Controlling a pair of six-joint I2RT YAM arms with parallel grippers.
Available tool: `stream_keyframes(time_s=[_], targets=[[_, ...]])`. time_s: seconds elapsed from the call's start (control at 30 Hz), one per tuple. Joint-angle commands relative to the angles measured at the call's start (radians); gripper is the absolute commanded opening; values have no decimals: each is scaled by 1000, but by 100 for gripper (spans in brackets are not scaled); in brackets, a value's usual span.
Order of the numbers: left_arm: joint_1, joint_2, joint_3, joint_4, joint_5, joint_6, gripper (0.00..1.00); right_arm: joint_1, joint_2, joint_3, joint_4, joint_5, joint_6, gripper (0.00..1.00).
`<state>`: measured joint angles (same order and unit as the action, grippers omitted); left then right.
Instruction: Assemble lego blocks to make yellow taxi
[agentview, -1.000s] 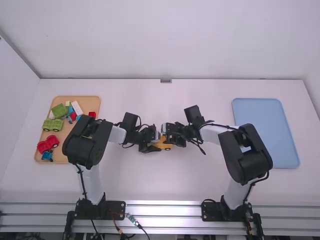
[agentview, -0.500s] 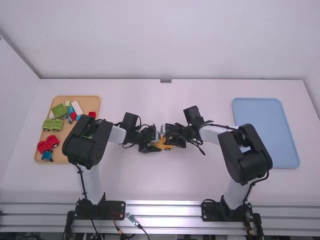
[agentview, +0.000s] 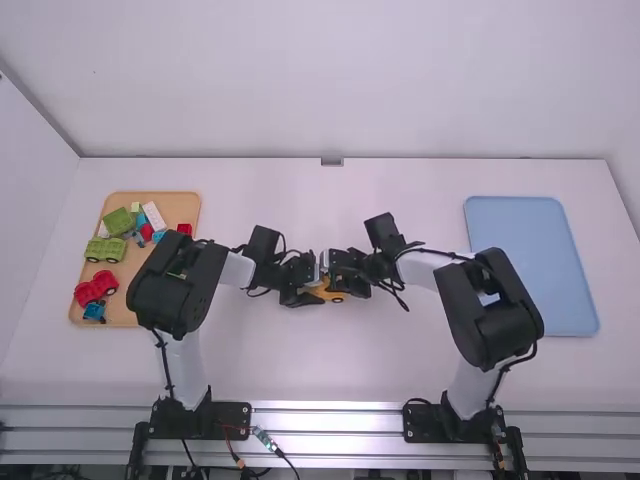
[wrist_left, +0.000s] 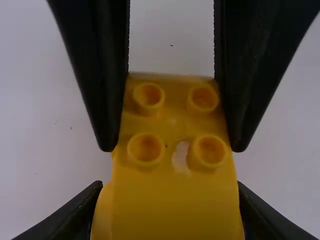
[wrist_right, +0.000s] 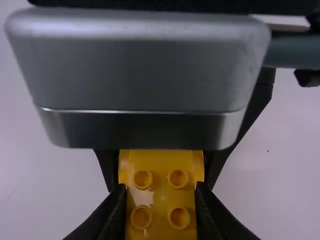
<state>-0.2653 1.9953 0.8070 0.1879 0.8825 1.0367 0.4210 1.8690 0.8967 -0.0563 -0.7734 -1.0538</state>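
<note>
Between the two grippers at the middle of the table is the yellow taxi body (agentview: 330, 292), a dark wheel low on its right side. From the left, my left gripper (agentview: 305, 288) reaches it; my right gripper (agentview: 338, 272) meets it from the right. The left wrist view has my left gripper (wrist_left: 170, 192) shut on the smooth yellow part, with the other gripper's fingers flanking the studded yellow part (wrist_left: 172, 120). In the right wrist view my right gripper (wrist_right: 161, 189) is shut on the studded yellow part (wrist_right: 160, 195). The fingers hide the body's sides.
A wooden tray (agentview: 150, 200) at the left holds several parts, among them a green block (agentview: 118, 221), red wheeled piece (agentview: 95, 288) and white brick (agentview: 154, 215). A pale blue tray (agentview: 530, 260) lies at the right, beyond the right arm.
The right arm's wrist has shifted very slightly left, toward the left gripper, so a little less yellow shows between them. The left arm has hardly moved.
</note>
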Motion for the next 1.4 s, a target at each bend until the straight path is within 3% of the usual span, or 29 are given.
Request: stream_keyframes(time_s=[0.0,0.47,0.87,1.23,1.27,1.37], targets=[[-24,19,-11,-16,-69,31,2,11,13,13,-3,29,10,0],[-21,19,-2,-22,-99,26,2,10,16,12,-39,72,21,0],[-24,19,3,-35,-117,26,2,11,141,76,-63,56,16,0],[-17,19,4,-25,-116,26,2,15,134,43,41,118,55,0],[-20,19,4,-27,-117,26,2,6,129,45,44,117,68,15],[-23,19,4,-27,-116,26,2,-12,99,45,28,105,86,36]])
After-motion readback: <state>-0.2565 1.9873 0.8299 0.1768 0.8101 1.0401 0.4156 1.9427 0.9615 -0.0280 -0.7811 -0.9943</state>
